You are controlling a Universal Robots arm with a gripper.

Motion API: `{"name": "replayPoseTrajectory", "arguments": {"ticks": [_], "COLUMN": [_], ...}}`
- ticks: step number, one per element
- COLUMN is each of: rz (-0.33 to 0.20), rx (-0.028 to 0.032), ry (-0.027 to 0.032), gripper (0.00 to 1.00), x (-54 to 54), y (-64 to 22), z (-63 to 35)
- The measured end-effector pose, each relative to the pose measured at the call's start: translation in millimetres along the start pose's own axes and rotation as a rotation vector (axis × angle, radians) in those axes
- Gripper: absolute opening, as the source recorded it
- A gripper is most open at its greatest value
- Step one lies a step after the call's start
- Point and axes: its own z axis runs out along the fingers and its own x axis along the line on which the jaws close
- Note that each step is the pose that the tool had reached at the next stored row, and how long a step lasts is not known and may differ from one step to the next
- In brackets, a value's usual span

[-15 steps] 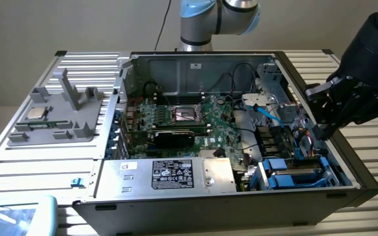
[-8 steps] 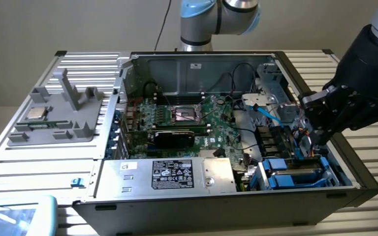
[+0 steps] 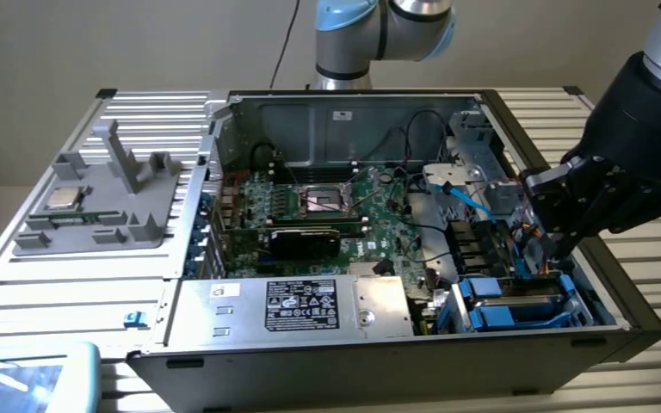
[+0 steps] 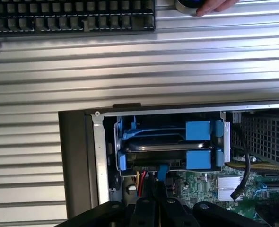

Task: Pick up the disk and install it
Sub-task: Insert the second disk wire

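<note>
On a ribbed metal table [image 3: 66, 284], an open computer case [image 3: 606, 340] held the disk [image 4: 163, 146] seated in its bay; the gripper [image 4: 156, 189], clenched empty, hovered just beside it.

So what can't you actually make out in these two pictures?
- Gripper tips: exterior view, dark against the case's inside.
- Disk: wrist view, edge-on, label unseen; blue bracket covers parts.
- Keyboard: wrist view, cut by the frame edge.
- Chip on grey tray: exterior view, markings too small.
</note>
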Motion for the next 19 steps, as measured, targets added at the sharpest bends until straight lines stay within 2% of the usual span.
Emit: {"name": "replayPoseTrajectory", "arguments": {"ticks": [3,6,14,19], "rz": [-0.001,-0.003,-0.005,-0.007], "rx": [-0.0064,-0.0077,-0.0076,-0.0021], "ry": [0.0004,0.0004,-0.0033,-0.0041], "gripper": [0.11,0.11,0.11,0.11], "x": [0.0,0.1,-3.1,-6.1], "y": [0.1,0.4,3.9,5.5], "z": [3.7,9.0,20.8,26.5]}}
